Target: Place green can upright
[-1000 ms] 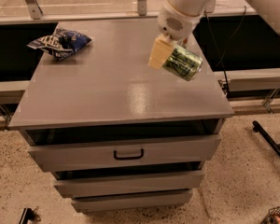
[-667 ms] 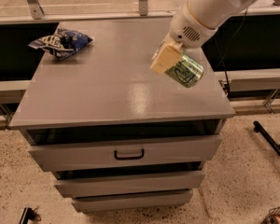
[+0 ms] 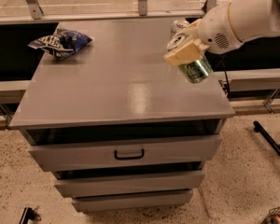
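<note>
Currently the gripper (image 3: 188,56) is hovering over the right side of the cabinet top (image 3: 121,83), w/ the white arm (image 3: 245,17) reaching in from the upper right. Its cream fingers (image 3: 181,55) are pinching the green can (image 3: 197,69), which is hanging tilted, silver end pointing up-left, apparently off the surface. Just behind it, a second can (image 3: 179,26) is sitting near the back right corner. A blue chip bag (image 3: 60,42) is lying at the back left.
</note>
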### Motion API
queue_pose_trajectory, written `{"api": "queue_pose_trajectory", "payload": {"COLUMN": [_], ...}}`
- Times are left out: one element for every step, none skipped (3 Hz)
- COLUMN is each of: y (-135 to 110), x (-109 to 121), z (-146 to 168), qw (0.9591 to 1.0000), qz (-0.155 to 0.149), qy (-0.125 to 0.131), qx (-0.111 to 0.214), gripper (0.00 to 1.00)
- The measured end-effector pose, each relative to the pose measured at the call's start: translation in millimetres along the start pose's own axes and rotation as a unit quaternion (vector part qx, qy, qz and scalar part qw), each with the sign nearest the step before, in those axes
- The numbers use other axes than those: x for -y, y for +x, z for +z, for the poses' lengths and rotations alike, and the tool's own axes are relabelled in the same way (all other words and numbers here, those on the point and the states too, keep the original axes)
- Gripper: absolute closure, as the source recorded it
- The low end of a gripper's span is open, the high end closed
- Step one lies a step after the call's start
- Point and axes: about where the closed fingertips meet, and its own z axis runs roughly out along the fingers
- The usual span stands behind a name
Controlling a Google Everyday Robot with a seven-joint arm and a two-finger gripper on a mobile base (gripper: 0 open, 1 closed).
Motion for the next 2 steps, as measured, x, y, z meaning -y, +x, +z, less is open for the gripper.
{"api": "queue_pose_trajectory", "payload": {"y": [1, 17], "x": [1, 22], "z": [5, 3], "qw": [0.9999, 0.9927], "qz": [0.002, 0.041], "qy": [-0.011, -0.030], "qx": [0.005, 0.109], "gripper": [1.00, 1.00]}}
